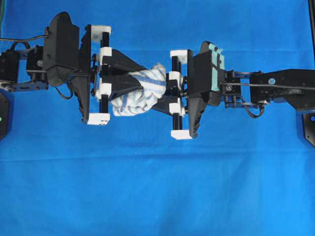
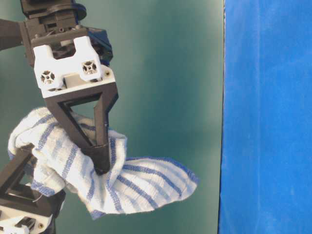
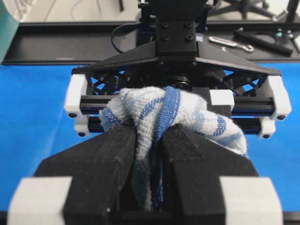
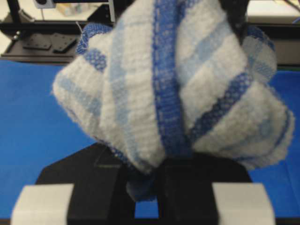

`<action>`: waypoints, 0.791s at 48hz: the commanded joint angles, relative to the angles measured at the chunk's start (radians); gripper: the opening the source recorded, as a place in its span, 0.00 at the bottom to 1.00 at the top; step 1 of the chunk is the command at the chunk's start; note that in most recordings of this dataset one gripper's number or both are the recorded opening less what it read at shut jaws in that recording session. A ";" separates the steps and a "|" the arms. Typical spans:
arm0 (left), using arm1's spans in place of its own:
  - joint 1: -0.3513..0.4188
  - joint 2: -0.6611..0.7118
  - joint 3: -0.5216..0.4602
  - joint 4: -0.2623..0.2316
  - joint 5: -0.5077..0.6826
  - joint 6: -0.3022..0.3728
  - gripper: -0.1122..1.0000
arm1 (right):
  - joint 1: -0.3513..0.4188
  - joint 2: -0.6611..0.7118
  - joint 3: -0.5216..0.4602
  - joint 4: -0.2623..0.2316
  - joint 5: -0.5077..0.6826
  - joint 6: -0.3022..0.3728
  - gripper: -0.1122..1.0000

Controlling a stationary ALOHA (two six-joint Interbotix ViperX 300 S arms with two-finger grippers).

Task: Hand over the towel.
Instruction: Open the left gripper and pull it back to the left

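Blue cloth-covered table below, dark green backdrop behind at table level. Left pincer clamped tight on towel, fabric squeezed between its jaws. Right pincer narrowed onto opposite side of same bundle; right wrist view shows cloth bulging above near-shut jaws, bite looks shallow. Towel hangs mid-air over table centre, between both pincers, loose striped flap drooping. Risk: if left lets go while right holds only outer fold, towel slips out, drops to table.
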 commanded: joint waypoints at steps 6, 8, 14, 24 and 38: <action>0.002 -0.008 -0.028 0.003 -0.014 -0.002 0.15 | 0.003 -0.012 -0.029 0.000 0.005 -0.002 0.20; 0.002 -0.008 -0.028 0.003 -0.014 -0.002 0.15 | 0.003 -0.012 -0.031 0.000 0.005 -0.002 0.20; 0.002 -0.009 -0.025 0.003 -0.012 -0.003 0.16 | 0.003 -0.014 -0.029 0.000 0.005 -0.002 0.20; -0.009 -0.025 -0.009 0.002 -0.015 -0.011 0.57 | 0.003 -0.025 -0.023 0.000 0.005 -0.002 0.20; -0.012 -0.150 0.084 0.003 -0.015 -0.006 0.93 | 0.005 -0.063 0.009 -0.002 0.015 0.002 0.20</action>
